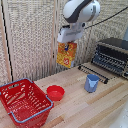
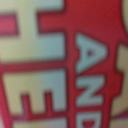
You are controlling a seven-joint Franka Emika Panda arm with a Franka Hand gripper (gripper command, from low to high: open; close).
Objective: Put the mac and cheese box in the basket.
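Note:
The white arm's gripper (image 1: 65,44) is high above the table's middle, shut on the top of the orange-yellow mac and cheese carton (image 1: 66,55), which hangs in the air well above the table. The red plastic basket (image 1: 15,89) with a blue-grey rim stands at the exterior view's lower left, well to the left of and below the carton. The wrist view is filled by the carton's blurred red and pale-yellow lettering (image 2: 60,65); the fingers do not show there.
A small red bowl (image 1: 55,92) sits on the wooden table right of the basket. A blue cup (image 1: 92,82) stands further right. A black toaster oven (image 1: 112,55) with an open rack is at the back right. A slatted wall is behind.

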